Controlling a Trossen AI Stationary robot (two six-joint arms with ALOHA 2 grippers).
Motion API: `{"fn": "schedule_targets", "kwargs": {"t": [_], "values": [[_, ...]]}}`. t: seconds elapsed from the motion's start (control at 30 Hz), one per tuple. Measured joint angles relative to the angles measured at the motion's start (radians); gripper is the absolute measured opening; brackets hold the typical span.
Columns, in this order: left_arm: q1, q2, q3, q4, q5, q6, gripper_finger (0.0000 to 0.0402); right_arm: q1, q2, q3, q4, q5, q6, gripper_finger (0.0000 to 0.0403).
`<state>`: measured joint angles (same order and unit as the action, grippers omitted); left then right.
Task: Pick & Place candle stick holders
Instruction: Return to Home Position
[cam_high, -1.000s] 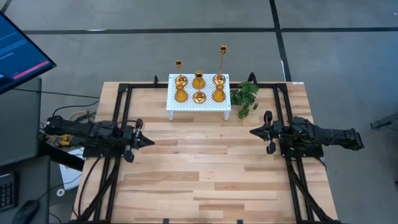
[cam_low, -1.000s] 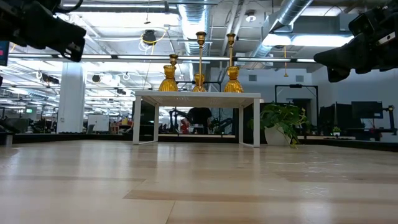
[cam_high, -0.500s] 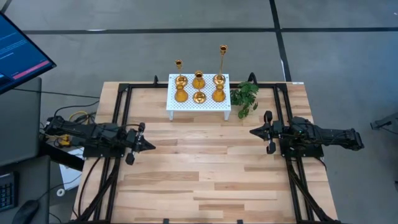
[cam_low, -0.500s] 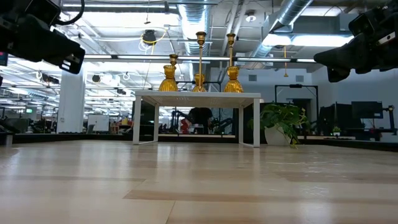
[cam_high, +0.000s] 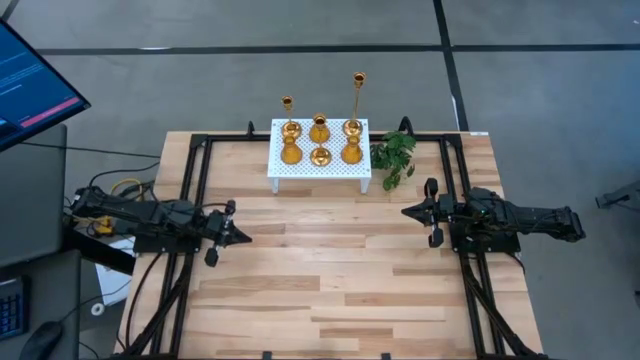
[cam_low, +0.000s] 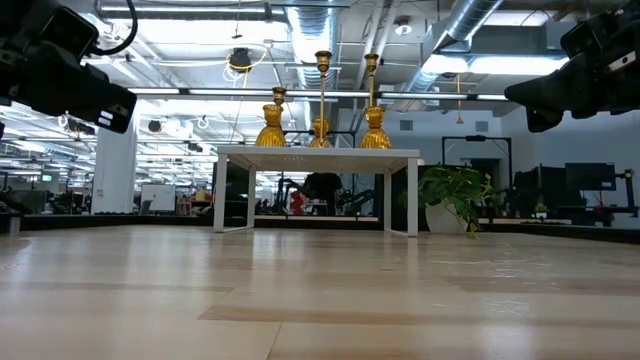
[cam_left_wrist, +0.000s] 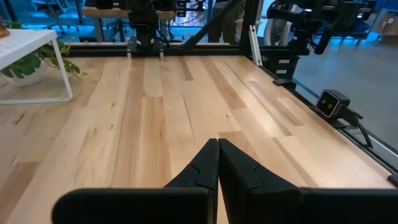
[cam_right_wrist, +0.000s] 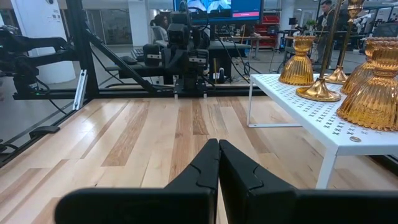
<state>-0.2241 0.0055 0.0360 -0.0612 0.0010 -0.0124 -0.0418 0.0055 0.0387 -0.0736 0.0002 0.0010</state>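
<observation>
Several shiny gold candle stick holders (cam_high: 320, 138) stand by their round bases on a white perforated stand (cam_high: 320, 170) at the table's far middle; some are squat and ribbed, some tall and thin-stemmed (cam_low: 322, 95). They also show in the right wrist view (cam_right_wrist: 367, 81). My left gripper (cam_high: 245, 237) is shut and empty above the table's left side. My right gripper (cam_high: 405, 211) is shut and empty above the table's right side. Both hang clear of the table.
A potted green plant stands right of the stand. Black frame rails (cam_high: 195, 190) run along the table's left and right sides. A monitor (cam_high: 30, 80) stands off the table's left. Bare wooden tabletop (cam_high: 320, 260) lies between the arms.
My left gripper has gone a little lower, staying shut. My right arm has kept still.
</observation>
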Motion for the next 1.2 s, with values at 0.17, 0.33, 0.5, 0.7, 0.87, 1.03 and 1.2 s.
{"fn": "schedule_targets", "kwargs": {"t": [0.17,0.33,0.5,0.7,0.87,1.03,1.2], "values": [[0.000,0.002,0.000,0.000,0.000,0.002,0.0008,-0.001,0.000,0.000,0.000,0.000,0.000,0.0000],[0.000,0.002,0.000,0.002,0.000,0.057,0.0008,0.000,0.000,0.000,0.000,0.000,0.000,0.0000],[0.000,0.002,0.000,0.003,0.000,0.058,0.0008,0.000,0.000,0.000,0.000,0.000,0.000,0.0000],[0.000,0.002,-0.002,0.008,0.000,0.060,0.0008,0.000,0.000,0.000,0.000,0.000,0.000,0.0000],[0.000,0.002,-0.002,0.010,0.000,0.060,0.0008,0.000,0.000,0.000,0.000,0.000,0.000,0.0000],[0.000,0.002,-0.002,0.017,0.000,0.060,0.0008,0.000,0.000,0.000,0.000,0.000,0.000,0.0000],[0.000,0.002,-0.002,0.018,0.000,0.060,0.0008,0.000,0.000,0.000,0.000,0.000,0.000,0.0000]]}}
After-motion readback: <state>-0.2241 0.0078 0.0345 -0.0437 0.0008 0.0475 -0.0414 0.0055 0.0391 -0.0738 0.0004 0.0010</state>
